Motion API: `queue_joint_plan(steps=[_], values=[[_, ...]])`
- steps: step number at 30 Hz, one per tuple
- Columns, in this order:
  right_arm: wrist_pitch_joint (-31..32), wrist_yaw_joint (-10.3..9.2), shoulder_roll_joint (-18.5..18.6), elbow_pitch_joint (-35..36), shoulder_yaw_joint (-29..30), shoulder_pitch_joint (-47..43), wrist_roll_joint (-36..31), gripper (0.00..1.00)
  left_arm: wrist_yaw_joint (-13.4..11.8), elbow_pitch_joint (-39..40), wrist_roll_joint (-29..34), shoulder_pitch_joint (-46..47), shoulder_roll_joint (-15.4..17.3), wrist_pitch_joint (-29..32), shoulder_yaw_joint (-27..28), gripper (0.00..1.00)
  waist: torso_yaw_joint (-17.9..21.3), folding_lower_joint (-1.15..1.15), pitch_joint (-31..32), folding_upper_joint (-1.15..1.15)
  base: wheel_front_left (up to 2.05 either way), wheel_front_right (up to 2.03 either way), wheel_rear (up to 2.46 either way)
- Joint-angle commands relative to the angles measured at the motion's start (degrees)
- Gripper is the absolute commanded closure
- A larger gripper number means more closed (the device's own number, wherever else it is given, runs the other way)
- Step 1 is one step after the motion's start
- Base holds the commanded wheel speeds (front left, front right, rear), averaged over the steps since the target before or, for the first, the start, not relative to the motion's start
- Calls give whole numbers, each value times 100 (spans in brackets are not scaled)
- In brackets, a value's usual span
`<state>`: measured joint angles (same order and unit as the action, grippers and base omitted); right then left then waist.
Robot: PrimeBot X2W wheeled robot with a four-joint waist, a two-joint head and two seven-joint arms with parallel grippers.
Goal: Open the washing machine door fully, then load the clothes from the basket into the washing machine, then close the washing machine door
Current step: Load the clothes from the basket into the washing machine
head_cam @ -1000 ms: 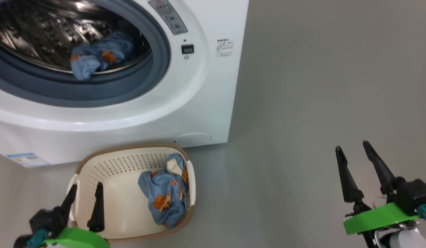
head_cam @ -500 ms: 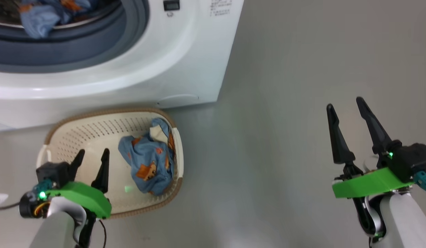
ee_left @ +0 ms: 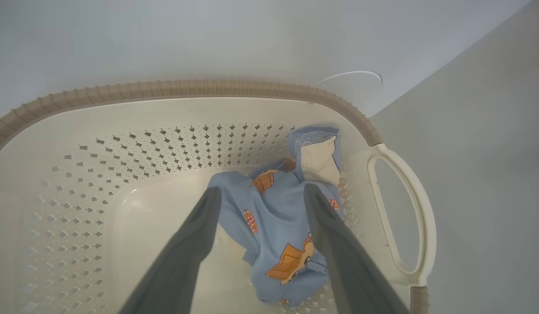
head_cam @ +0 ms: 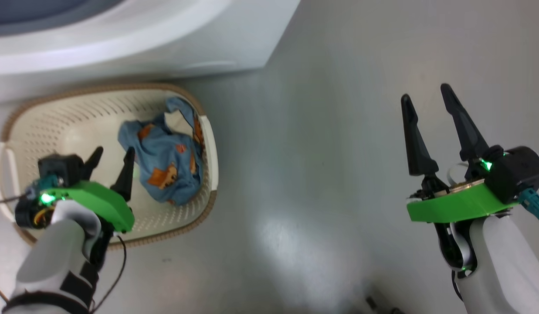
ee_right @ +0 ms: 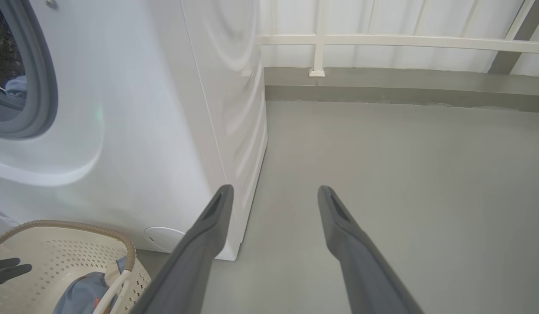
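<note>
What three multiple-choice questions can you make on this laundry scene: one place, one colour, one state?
1. Where is the left claw? A. above bare floor B. over the basket C. inside the drum
2. What colour is the basket's woven-look rim? A. black B. green C. brown
3. How is the right claw? A. open, empty B. shut on cloth C. shut, empty
Answers: B, its fingers point into the basket beside the bear-print garment; C, a brown band edges the cream wall; A, its fingers stand apart, nothing between.
</note>
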<state>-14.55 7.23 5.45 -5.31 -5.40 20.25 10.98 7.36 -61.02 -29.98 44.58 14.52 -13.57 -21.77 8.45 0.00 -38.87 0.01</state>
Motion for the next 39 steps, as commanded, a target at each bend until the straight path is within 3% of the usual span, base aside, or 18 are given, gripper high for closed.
queue_joint_plan(steps=[1, 13, 21, 35, 36, 37, 38, 39], values=[[-45, 25, -15, 144, -122, -8, -34, 0, 13, -5, -102, 71, 250, 32, 43, 0, 75, 0, -437, -1, 0, 0, 0], [-45, 25, -104, 175, -210, 203, -27, 0, 13, -74, -923, 594, 574, 646, -951, 0, 190, 0, -996, -1, 0, 0, 0], [-45, 25, -135, 181, -261, 245, -19, 0, 13, 347, -1727, 718, 863, 995, -1689, 0, 273, 0, -1199, -1, 0, 0, 0], [-45, 25, -175, 215, -338, 250, -34, 0, 13, 839, -2999, 1083, 1239, 1016, -2932, 0, 363, 0, -1384, -1, 0, 0, 0], [-45, 25, -177, 214, -349, 250, -31, 0, 13, 818, -3075, 1108, 1244, 1005, -2991, 17, 375, 0, -1385, -1, 0, 0, 0], [-45, 25, -179, 214, -357, 247, -27, 0, 13, 801, -3142, 1131, 1253, 994, -3054, 52, 386, 0, -1386, -1, 0, 0, 0], [-45, 25, -179, 214, -359, 243, -23, 0, 13, 785, -3198, 1155, 1262, 981, -3120, 79, 396, 0, -1388, -1, 0, 0, 0], [-45, 25, -177, 215, -357, 239, -22, 0, 13, 778, -3267, 1176, 1265, 958, -3173, 100, 402, 0, -1388, -1, 0, 0, 0]])
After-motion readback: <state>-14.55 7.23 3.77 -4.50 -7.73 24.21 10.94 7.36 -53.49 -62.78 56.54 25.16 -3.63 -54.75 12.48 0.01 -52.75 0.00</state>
